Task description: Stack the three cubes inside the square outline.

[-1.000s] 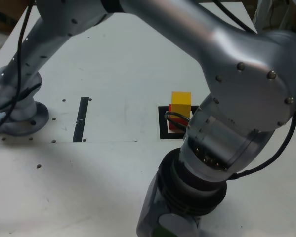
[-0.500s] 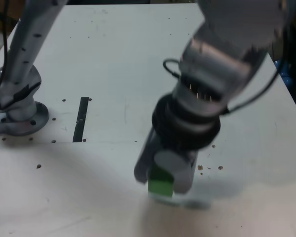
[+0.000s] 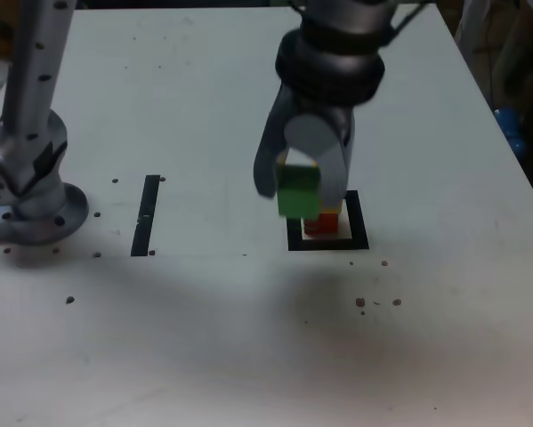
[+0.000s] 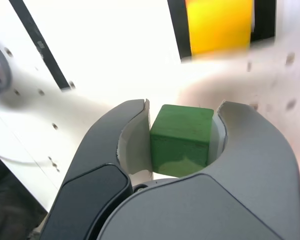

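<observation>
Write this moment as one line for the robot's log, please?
claw: shut on green cube | held in air near stack | yellow cube on red cube inside square outline | green cube not yet stacked

From my remote seat this reads as a robotics lab bench: I'm looking at a plain white tabletop peppered with small screw holes, with my arm's grey base bolted straight onto it. Black tape marks are laid on the surface, a thin strip and a square outline, as on a test rig.
</observation>
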Motion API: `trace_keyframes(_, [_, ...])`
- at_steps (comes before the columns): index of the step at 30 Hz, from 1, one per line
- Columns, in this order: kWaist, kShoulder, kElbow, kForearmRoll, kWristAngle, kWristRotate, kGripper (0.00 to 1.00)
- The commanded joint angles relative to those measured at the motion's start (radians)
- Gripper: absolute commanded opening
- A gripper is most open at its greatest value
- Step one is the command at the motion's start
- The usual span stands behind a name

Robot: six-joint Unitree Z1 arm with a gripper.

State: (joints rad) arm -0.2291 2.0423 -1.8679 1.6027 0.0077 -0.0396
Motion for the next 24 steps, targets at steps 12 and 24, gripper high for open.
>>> trace_keyframes(12, [0.131, 0.019, -0.023, 0.004, 0.018, 0.126, 0.25])
trace_keyframes(24, [0.141, 0.056, -0.053, -0.001, 0.019, 0.149, 0.27])
